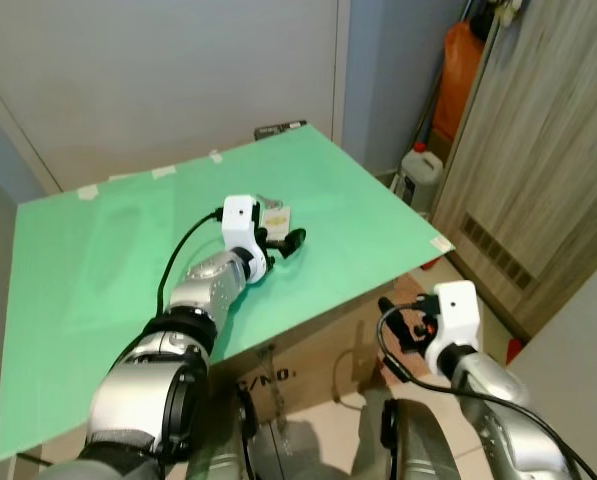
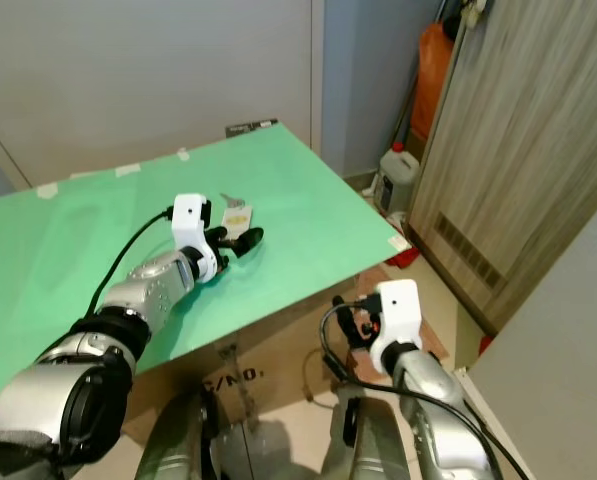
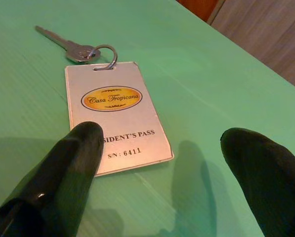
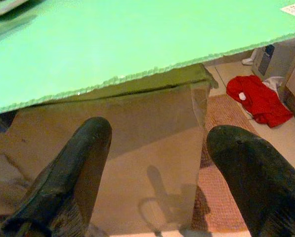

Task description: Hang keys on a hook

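Observation:
A silver key tag printed "Casa Tropicana" lies flat on the green table, joined by a ring to a small key. From the head views the tag sits near the table's middle right. My left gripper hovers low just short of the tag, open. One finger overlaps the tag's near edge and the other stands off to the side over bare table. My right gripper is open below the table's front edge, holding nothing.
A cardboard box stands under the table. A red cloth lies on the floor beside it. To the right are wooden cabinet doors, a white jug and an orange object in the corner. A grey wall backs the table.

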### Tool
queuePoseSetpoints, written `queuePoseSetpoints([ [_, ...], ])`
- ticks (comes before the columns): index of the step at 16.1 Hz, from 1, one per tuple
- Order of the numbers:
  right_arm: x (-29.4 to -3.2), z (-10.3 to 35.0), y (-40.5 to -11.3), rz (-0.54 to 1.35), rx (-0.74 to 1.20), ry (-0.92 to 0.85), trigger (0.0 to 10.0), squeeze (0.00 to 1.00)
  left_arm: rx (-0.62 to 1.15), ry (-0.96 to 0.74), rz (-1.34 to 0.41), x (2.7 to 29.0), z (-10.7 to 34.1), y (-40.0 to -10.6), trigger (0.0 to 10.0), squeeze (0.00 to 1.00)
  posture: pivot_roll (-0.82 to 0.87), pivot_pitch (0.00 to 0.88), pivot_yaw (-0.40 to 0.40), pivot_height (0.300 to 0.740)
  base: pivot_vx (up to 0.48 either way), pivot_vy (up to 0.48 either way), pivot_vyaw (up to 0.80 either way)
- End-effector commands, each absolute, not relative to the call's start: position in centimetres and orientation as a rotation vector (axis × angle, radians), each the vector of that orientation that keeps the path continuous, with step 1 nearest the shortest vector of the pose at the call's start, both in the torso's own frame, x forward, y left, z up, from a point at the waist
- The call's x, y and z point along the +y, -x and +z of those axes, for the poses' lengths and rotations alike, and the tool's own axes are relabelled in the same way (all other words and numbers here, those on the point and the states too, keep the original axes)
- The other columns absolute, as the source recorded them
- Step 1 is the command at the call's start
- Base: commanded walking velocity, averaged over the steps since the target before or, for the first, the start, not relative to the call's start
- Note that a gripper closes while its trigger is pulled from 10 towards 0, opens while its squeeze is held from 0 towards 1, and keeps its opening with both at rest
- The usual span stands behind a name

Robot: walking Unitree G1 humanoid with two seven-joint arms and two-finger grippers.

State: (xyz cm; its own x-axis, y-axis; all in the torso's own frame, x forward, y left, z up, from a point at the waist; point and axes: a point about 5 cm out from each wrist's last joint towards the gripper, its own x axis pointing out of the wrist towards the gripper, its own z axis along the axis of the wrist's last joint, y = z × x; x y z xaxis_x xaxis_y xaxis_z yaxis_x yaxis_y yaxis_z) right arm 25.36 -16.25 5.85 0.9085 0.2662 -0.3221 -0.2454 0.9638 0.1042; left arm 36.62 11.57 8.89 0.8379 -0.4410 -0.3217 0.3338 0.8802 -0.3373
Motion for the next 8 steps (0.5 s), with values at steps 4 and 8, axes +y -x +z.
queuePoseSetpoints([
  [4,-15.8,5.3,-25.9,0.271,0.330,-0.058,10.0,0.00,0.610,0.322,-0.445,10.3,4.2,-32.9,10.0,0.00,-0.02,0.000,0.067,0.574,0.000,0.000,0.00],
  [8,-15.7,5.0,-26.3,0.276,0.325,-0.057,10.0,0.00,0.601,0.307,-0.555,7.9,4.7,-30.9,10.0,0.00,-0.02,0.000,0.070,0.574,0.000,0.000,0.00],
])
